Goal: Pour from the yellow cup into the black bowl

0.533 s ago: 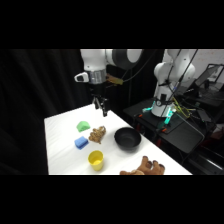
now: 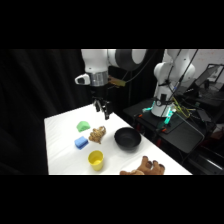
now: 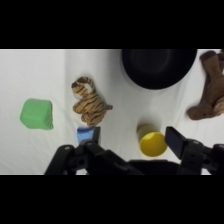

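Gripper point(image 2: 104, 110) hangs in the air above the table point(image 2: 60, 145), fingers spread apart with nothing between them. In the wrist view the gripper point(image 3: 134, 140) shows one finger at lower left and one at lower right, a wide gap between them.

Landmark: bowl point(image 2: 127, 138), black, upright on the table. In the side view the cup point(image 2: 96, 160) stands upright, left of the bowl and nearer the camera, clearly apart from it. Cup is yellow, open end up; its contents can't be made out. In the wrist view the cup point(image 3: 151, 141) sits below the bowl point(image 3: 159, 67), apart from it, in the gap between the fingers but low on the table, not touched by them.

Tiger toy point(image 2: 97, 134) lies just left of the bowl in the side view, between bowl and the green piece point(image 2: 83, 126). Blue block point(image 2: 81, 143) is left of the bowl too, just beside the tiger and just below the green piece. In the wrist view the tiger point(image 3: 89, 102) is down-left of the bowl, the green piece point(image 3: 37, 114) farther left, and the blue block point(image 3: 86, 135) is partly hidden by the left finger.

Brown plush toy point(image 2: 147, 167) lies near the bowl toward the camera in the side view, at the table's near edge. In the wrist view it point(image 3: 210, 90) is right of the bowl, close to it, cut off by the frame edge.

Gripper is above the middle of the table, up-left of the bowl, above the tiger area.
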Robot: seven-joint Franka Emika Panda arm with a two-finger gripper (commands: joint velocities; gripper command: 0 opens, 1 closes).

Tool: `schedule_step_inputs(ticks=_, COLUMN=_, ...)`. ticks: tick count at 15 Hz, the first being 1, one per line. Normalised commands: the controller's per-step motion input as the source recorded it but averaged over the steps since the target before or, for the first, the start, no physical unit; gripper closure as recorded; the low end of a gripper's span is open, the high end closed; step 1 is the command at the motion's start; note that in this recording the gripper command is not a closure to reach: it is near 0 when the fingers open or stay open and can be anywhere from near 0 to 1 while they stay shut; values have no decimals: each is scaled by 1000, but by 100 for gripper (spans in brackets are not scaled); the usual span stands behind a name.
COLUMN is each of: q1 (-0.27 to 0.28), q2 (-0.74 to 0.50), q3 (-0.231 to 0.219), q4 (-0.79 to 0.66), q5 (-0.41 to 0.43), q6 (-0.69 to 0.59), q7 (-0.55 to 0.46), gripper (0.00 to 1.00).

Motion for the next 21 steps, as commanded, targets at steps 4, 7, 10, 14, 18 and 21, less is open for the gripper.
schedule_step_inputs(ticks=4, q1=126, q2=195, q3=111, q4=312, q5=-39, q6=73, q7=98, gripper=0)
schedule_step_inputs(ticks=7, q1=79, q2=299, q3=69, q4=348, q5=-14, q6=175, q7=-19, gripper=0)
schedule_step_inputs(ticks=10, q1=59, q2=278, q3=56, q4=312, q5=-14, q6=171, q7=-131, gripper=0)
schedule_step_inputs(ticks=14, q1=42, q2=225, q3=37, q4=216, q5=-36, q6=136, q7=-162, gripper=0)
schedule_step_inputs(ticks=18, q1=-1, q2=248, q3=27, q4=163, q5=-11, q6=148, q7=-212, gripper=0)
schedule_step_inputs(ticks=21, q1=-7, q2=298, q3=37, q4=214, q5=7, q6=108, q7=-206, gripper=0)
